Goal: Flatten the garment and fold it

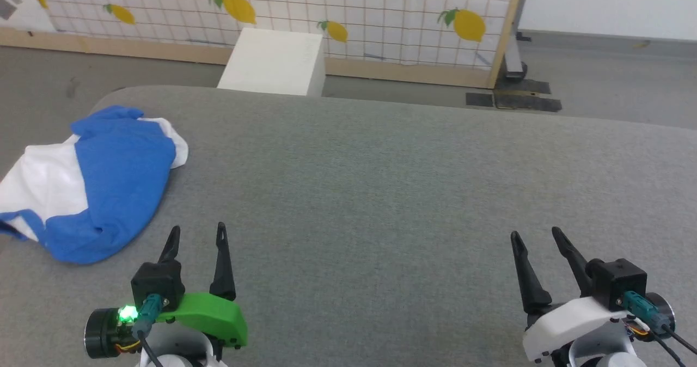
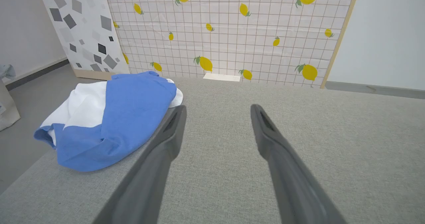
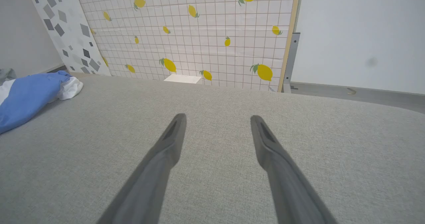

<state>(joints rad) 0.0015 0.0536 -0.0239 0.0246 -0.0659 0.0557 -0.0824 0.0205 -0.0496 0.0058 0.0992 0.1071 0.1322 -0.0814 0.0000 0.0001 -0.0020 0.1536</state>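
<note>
- At the table's (image 1: 381, 193) near edge, the left hand (image 1: 197, 226) and right hand (image 1: 534, 231) were both open and empty.
- The garment (image 1: 109, 182) lay crumpled at the table's left edge, ahead of the left hand.
- It looked light, soft and limp, so pinching its blue hem seemed best.

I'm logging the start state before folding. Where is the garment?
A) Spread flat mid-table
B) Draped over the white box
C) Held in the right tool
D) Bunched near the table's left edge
D: the garment lies crumpled at the left edge of the grey table, ahead and to the left of the open left tool, which is not touching it.
</note>
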